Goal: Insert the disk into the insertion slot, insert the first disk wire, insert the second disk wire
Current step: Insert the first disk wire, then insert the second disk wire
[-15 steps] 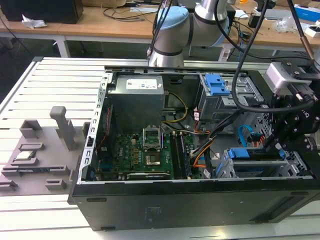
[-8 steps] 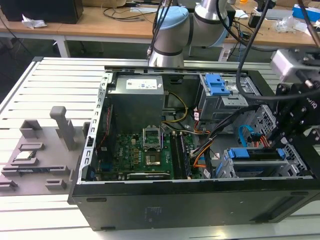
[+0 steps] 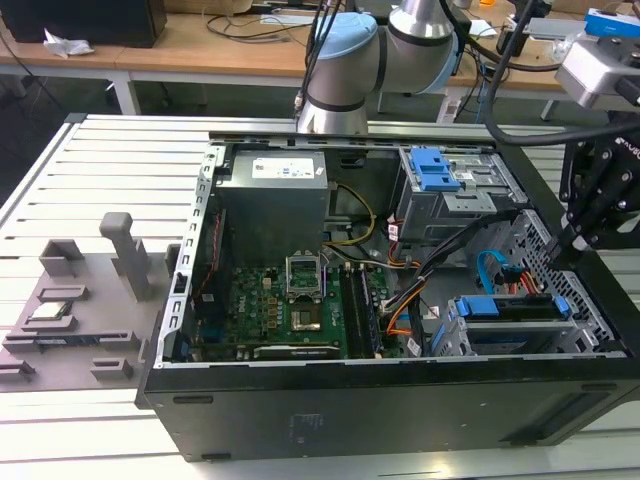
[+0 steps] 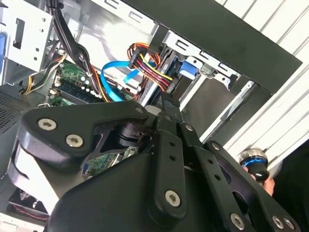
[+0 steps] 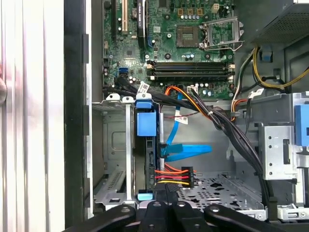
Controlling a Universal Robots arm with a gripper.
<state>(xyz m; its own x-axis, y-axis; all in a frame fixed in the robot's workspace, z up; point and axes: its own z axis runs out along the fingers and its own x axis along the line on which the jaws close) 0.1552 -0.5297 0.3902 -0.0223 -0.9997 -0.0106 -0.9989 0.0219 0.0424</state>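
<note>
The one gripper, jaws drawn together, hangs just beside the single disk, which stands on edge inside the one insertion slot, with one blue data cable and one multicoloured power plug close by.

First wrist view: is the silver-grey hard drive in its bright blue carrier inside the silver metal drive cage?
Yes, the hard drive sits between the drive cage walls.
</note>
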